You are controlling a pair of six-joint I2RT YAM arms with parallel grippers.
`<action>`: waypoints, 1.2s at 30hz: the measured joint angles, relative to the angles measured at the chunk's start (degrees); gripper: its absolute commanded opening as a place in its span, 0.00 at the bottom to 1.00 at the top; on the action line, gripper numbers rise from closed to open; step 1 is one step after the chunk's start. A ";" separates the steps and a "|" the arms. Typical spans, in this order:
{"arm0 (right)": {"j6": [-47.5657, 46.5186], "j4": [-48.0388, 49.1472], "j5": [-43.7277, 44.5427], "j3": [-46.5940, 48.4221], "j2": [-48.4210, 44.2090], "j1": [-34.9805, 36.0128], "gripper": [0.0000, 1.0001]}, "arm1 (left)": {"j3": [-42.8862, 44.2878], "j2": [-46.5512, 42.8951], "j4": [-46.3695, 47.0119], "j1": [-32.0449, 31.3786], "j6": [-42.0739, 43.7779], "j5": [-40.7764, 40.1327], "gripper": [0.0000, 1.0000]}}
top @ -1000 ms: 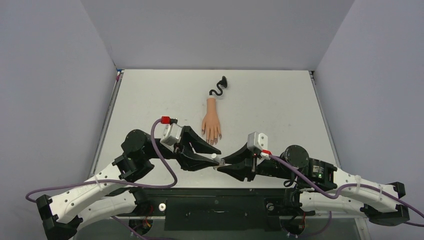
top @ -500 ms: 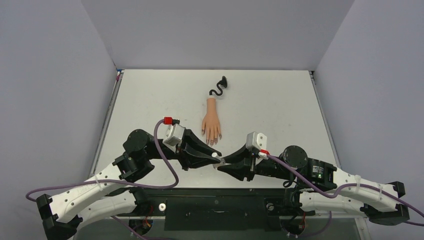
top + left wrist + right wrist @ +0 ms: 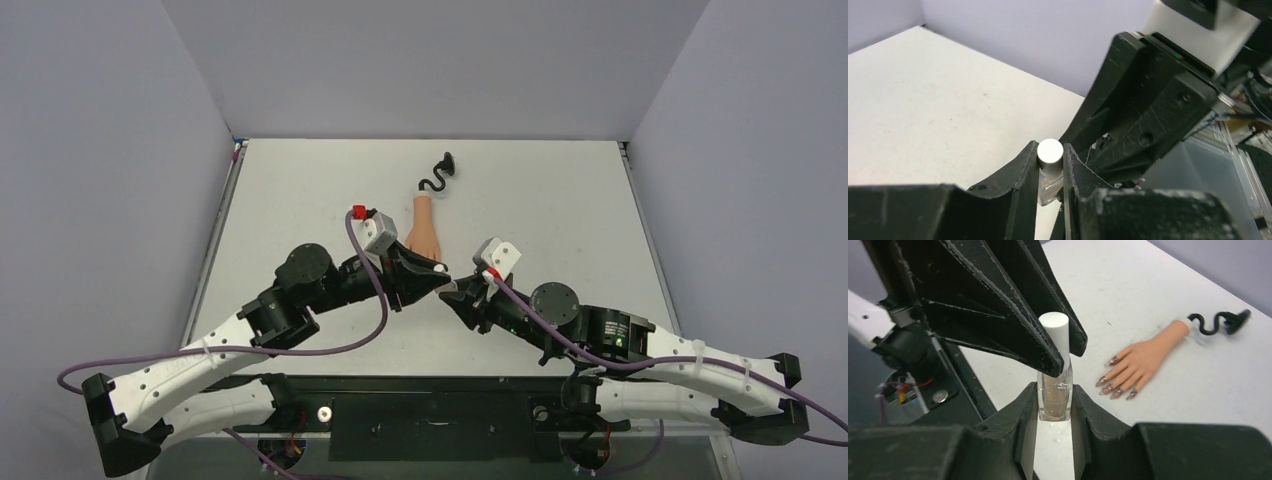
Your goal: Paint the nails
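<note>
Near the mannequin hand (image 3: 1143,357), the right gripper (image 3: 1054,390) is being used to clamp the polish bottle (image 3: 1054,407), the left gripper (image 3: 1049,159) to pinch its white cap (image 3: 1055,335). Uncapping is judged in hand; a twist-and-lift is being called for before the hand's dark nails (image 3: 1113,388) are reached.

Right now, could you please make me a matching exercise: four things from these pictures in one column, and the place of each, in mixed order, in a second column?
Things
1. white cap
2. glass bottle
3. mannequin hand
4. curly black stem

Places
A. flat on the table, its nails pointing toward the arms' bases
B. between the fingers of the left gripper
C. at the wrist end of the mannequin hand
D. between the fingers of the right gripper

Pairs: 1-B, 2-D, 3-A, 4-C
</note>
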 measured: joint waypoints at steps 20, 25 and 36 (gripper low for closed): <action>3.06 -0.74 7.67 0.50 1.29 0.02 0.00 | 0.52 1.66 -1.84 -1.09 -5.27 -10.23 0.56; 3.85 -0.74 5.68 0.50 -1.22 0.02 0.00 | 0.87 1.42 -2.36 -1.05 -5.11 -8.94 0.72; 4.33 -0.70 -1.95 -0.63 -5.40 0.02 0.00 | 1.49 -4.76 -5.33 -0.55 -3.89 -3.37 0.73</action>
